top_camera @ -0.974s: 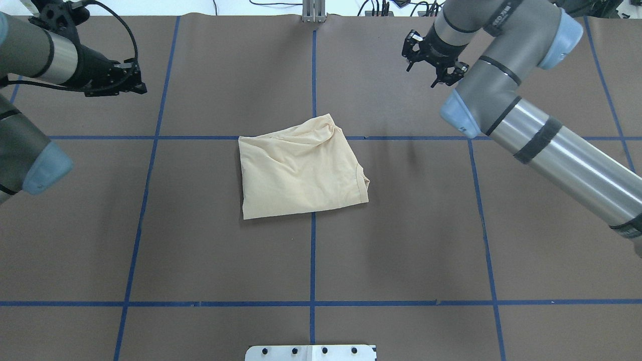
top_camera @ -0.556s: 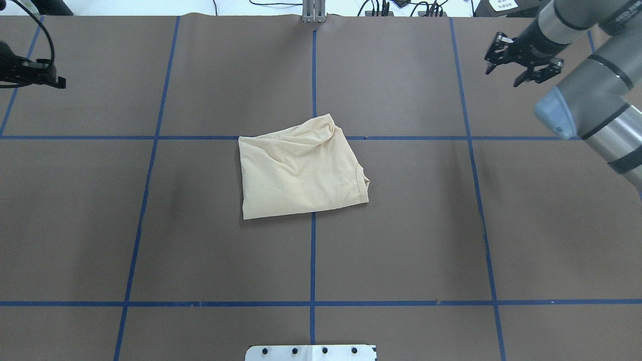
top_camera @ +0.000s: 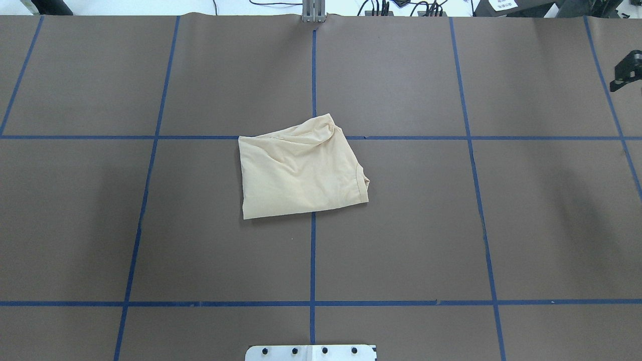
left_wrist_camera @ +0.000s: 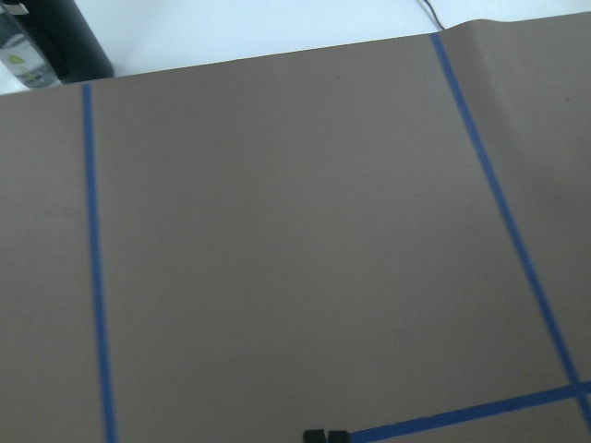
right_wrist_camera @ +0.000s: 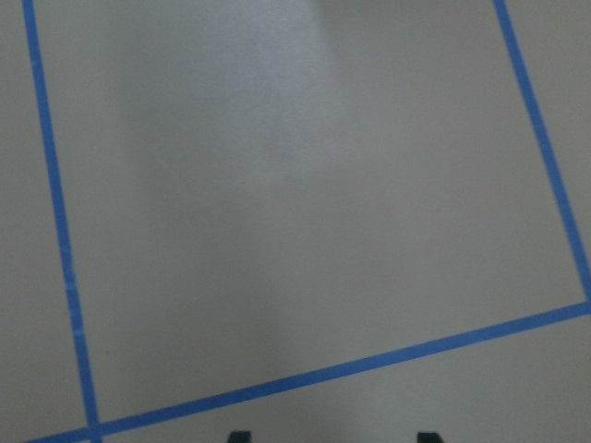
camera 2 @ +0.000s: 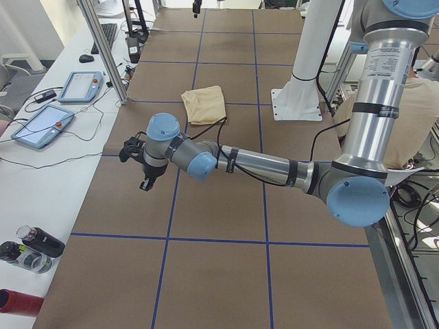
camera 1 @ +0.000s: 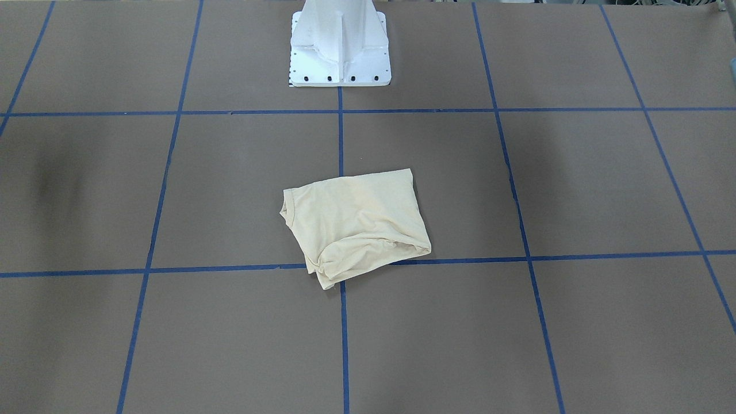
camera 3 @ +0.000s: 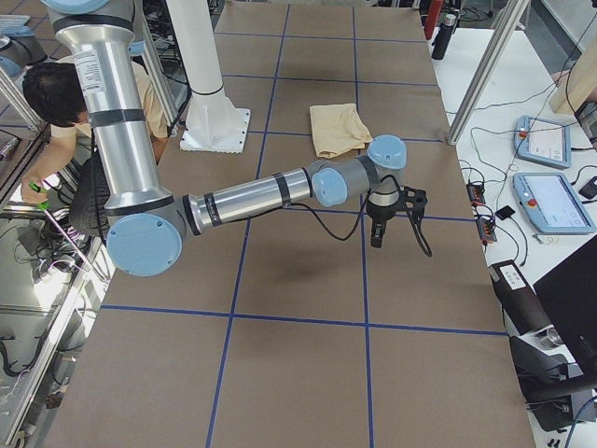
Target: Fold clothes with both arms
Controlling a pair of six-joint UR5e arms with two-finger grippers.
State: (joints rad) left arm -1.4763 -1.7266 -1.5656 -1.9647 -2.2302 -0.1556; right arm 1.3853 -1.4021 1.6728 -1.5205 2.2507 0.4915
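The clothes, one cream-yellow shirt, lie folded into a rough rectangle at the table's middle, also seen in the front-facing view and both side views. No print shows. My left gripper hangs far out over the table's left end; its tips sit together, shut, over bare brown mat. My right gripper hangs over the right end, and only a black edge of it shows overhead. In its wrist view the gripper is open and holds nothing. Neither touches the shirt.
The white pedestal base stands behind the shirt on the robot's side. Tablets and bottles lie on the white bench along the table's far side. A person sits near the base.
Both arms have swung outward from the middle. The left arm has left the overhead view and the right gripper shows only at its right edge. The shirt has not moved.
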